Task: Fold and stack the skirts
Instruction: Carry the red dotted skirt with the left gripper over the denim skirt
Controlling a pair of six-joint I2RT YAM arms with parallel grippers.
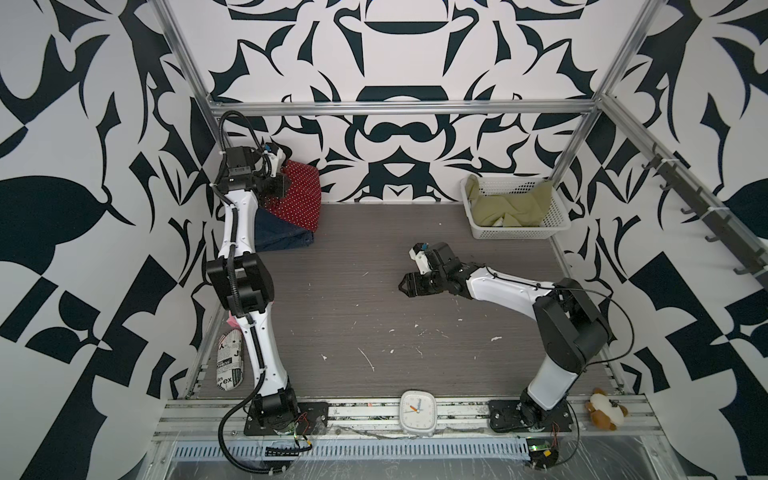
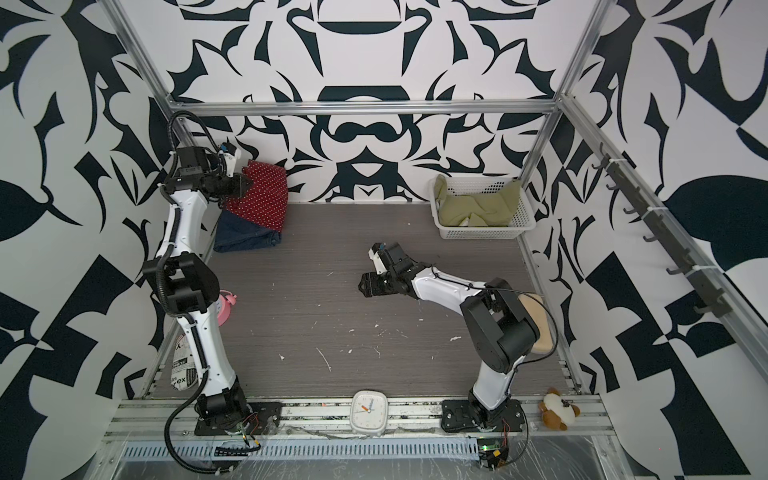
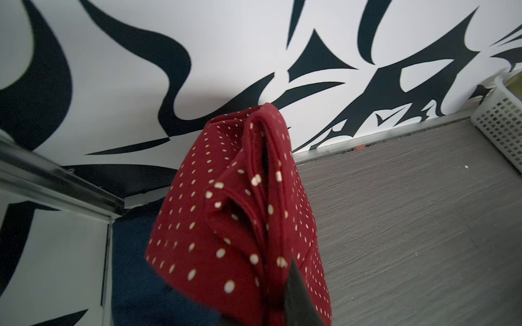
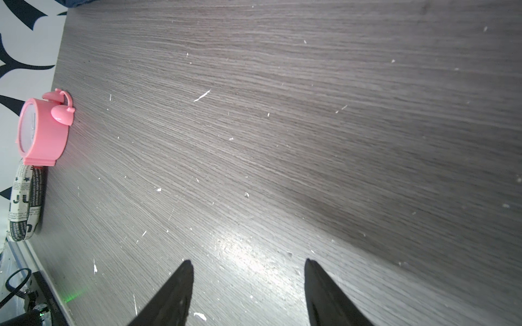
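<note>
**Red dotted skirt clamped at far-left corner; green skirt unhandled**

The red polka-dot skirt [image 1: 301, 189] hangs bunched in folds at the far left corner. Its lower part lies over the dark blue denim skirt [image 1: 284, 239], which sits folded on the table [image 1: 374, 291]. The left gripper [image 1: 279, 188] is clenched on the red cloth's gathered edge.

The red cloth is judged thin, limp and light, likely to sag and open when let go. A folded edge or corner is the best hold.

The olive-green skirt [image 1: 513, 205] lies crumpled in the white basket [image 1: 519, 235], riding up at both ends. Its raised fold looks the soundest hold.

The right gripper [image 4: 248, 285] hangs over bare tabletop, jaws apart and empty.

Obscured:
- The left arm hides the stack's near-left part.
- The left wrist view shows only one finger [image 3: 300, 296].
- The green skirt's waistband and hem cannot be made out.
</note>
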